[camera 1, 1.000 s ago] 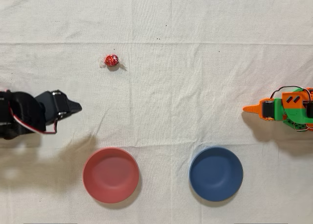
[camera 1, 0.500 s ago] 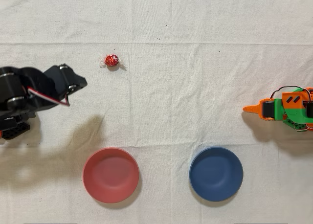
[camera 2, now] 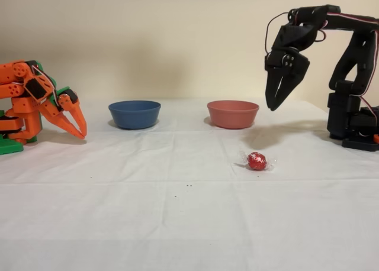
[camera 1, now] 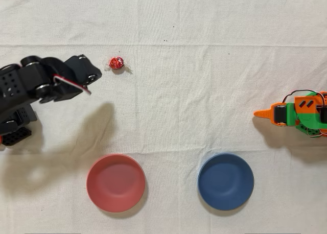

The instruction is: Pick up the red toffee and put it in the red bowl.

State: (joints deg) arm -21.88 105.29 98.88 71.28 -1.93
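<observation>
The surface (camera 1: 204,91) is draped in an off-white cloth, slightly rumpled, with faint fold lines crossing it and a few tiny dark specks. On it lies the red toffee (camera 1: 117,63) (camera 2: 256,161), a small round ball in shiny, crinkled red foil with clear twisted wrapper ends sticking out either side, catching little highlights. In the overhead view it sits just right of the black arm's gripper (camera 1: 93,75), apart from it, and well above the red bowl (camera 1: 116,183). From the side, the gripper (camera 2: 275,104) hangs high over the cloth, pointing down, matte black plastic with red and white wires looping along the arm; the jaws taper to a narrow point and look closed, with nothing between them. The red bowl (camera 2: 233,113) is round, shallow, matte salmon, smooth and plain. Beside it, apart, stands a blue bowl (camera 1: 226,181) (camera 2: 134,114) of the same shape and dull finish. An idle orange arm (camera 1: 294,113) (camera 2: 38,102) rests at the far edge. No writing is legible anywhere.
</observation>
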